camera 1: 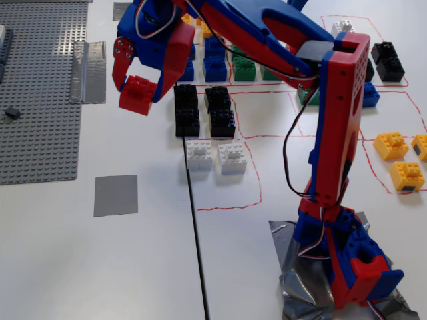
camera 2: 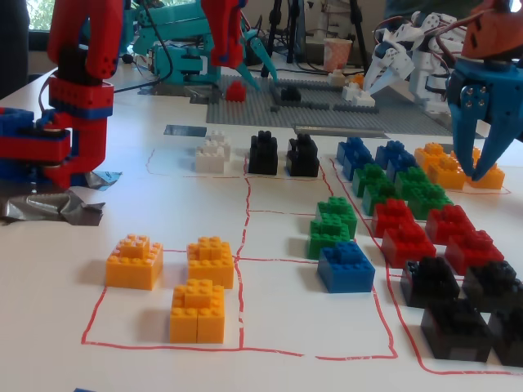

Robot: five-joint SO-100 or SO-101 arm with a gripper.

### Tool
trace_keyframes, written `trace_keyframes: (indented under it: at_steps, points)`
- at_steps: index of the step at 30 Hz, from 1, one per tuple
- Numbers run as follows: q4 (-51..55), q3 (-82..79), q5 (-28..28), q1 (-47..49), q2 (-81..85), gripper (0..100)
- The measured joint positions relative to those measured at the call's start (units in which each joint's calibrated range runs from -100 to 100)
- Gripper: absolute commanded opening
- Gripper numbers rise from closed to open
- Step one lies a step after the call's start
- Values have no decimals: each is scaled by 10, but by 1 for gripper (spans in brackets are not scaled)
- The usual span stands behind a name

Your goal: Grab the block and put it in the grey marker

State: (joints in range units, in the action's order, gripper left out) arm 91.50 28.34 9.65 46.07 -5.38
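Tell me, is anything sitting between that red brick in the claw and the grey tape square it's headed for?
Nothing visible. The gripper holds the red block in the air, and the white table between it and the grey marker is bare. The black bricks stand off to the right.

No readable text, labels, brands or nos. anywhere in either fixed view: nothing legible on the bricks, tape patches, arm or desk. Only marks are hand-drawn red outline boxes on the desk surface, w/o any lettering.
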Motion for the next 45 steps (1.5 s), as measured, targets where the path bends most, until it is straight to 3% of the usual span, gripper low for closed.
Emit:
trace_keyframes:
  at_steps: [12,25,43,45]
  points:
    - [-1,0,-2,72,-50,0]
    - [-66,-81,-2,84,-83,0]
    - [-103,-71,-2,95,-171,0]
    - [-103,-70,-2,95,-174,5]
